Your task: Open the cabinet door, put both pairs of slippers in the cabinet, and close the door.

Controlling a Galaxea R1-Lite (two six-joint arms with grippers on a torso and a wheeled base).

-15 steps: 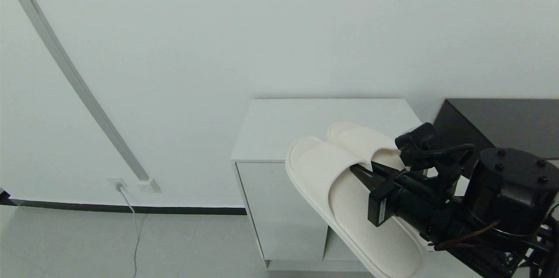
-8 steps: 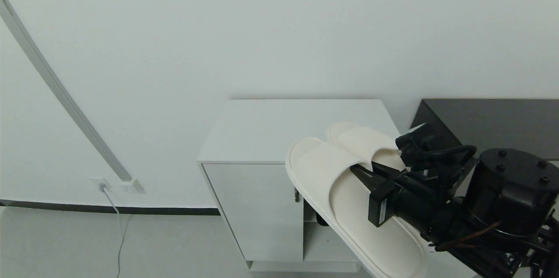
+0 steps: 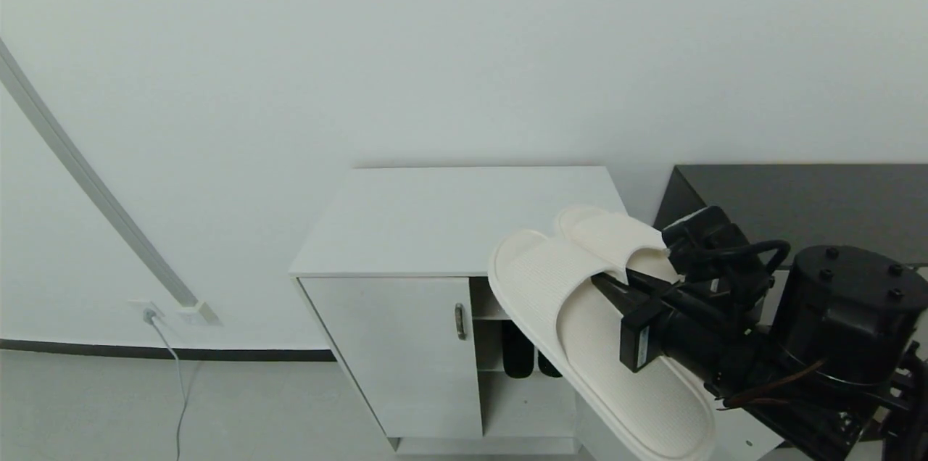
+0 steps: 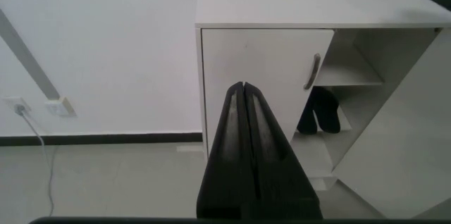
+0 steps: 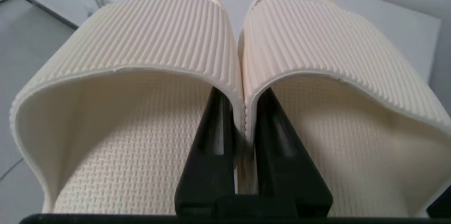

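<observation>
The right gripper (image 3: 612, 285) holds the white slippers (image 3: 551, 272) in the air in front of the cabinet (image 3: 449, 222), level with its top and just right of the opening. Its jaws are clamped on the two inner strap edges, pinched together side by side. The soles reach well out beyond the jaws on both ends. That grip looks like the main risk: only the straps are held, so a slipper could twist or slide free if a toe or heel catches something. The likely snags are the edge of the shut door (image 3: 395, 352), the upper shelf (image 4: 349, 76) and the open door (image 4: 402, 139), which swings out on the right and narrows the way in. Entering tilted, as the pair sits now, would likely jam a sole against a shelf. The dark slippers (image 3: 516, 352) are already inside, lying flat in the middle compartment, under the upper shelf. A careless push could knock them out. The left gripper (image 4: 243, 94) hangs further back, facing the cabinet, with its jaws together on nothing.
</observation>
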